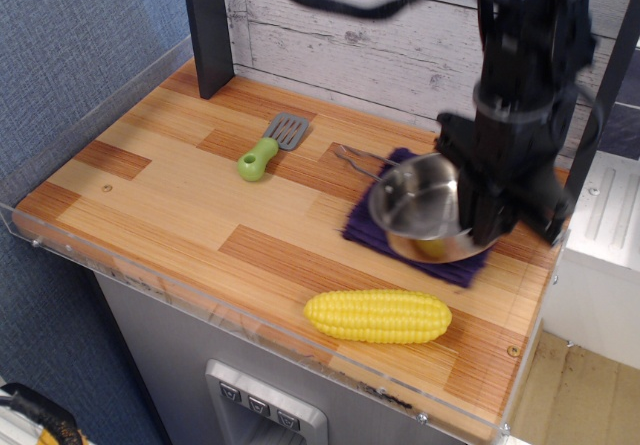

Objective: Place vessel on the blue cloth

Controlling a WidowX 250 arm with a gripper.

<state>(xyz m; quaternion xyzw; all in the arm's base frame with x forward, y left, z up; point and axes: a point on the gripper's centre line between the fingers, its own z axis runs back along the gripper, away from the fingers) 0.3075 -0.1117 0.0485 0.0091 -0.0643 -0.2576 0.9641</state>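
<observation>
The vessel is a shiny steel pan with a thin wire handle pointing left. My gripper is shut on its right rim and holds it tilted, low over the blue cloth. I cannot tell whether the pan touches the cloth. The cloth is a dark navy towel at the right of the wooden table. The pan and my arm hide most of it; only its left and front edges show. The frame is blurred around my arm.
A green-handled grey spatula lies at the back middle. A yellow toy corn cob lies near the front edge, just in front of the cloth. A dark post stands at the back left. A clear plastic rim edges the table.
</observation>
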